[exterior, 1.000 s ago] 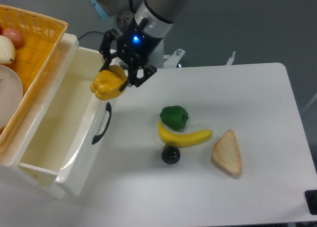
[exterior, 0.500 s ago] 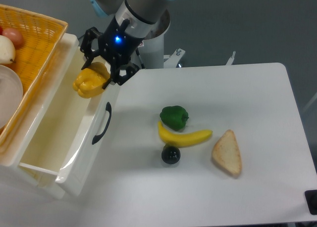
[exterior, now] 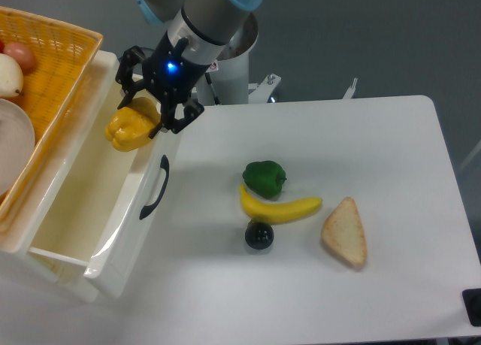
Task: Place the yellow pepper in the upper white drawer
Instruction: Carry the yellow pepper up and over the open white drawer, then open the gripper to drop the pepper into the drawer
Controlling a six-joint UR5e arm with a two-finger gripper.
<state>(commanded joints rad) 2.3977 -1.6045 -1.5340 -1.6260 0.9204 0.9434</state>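
The yellow pepper (exterior: 129, 129) is glossy and lumpy, and my gripper (exterior: 144, 113) is shut on it from above. It hangs over the far right part of the open upper white drawer (exterior: 75, 210), just inside the front panel with the curved black handle (exterior: 154, 189). The drawer's inside looks bare below the pepper. The arm reaches down from the top of the view.
An orange woven basket (exterior: 56, 67) with a plate and produce sits left of the drawer. On the table lie a green pepper (exterior: 264, 177), a banana (exterior: 279, 207), a small black ball (exterior: 259, 235) and a slice of bread (exterior: 346, 232).
My gripper has carried the yellow pepper leftward from above the drawer's front panel to over the drawer's inside. The things on the table have not moved.
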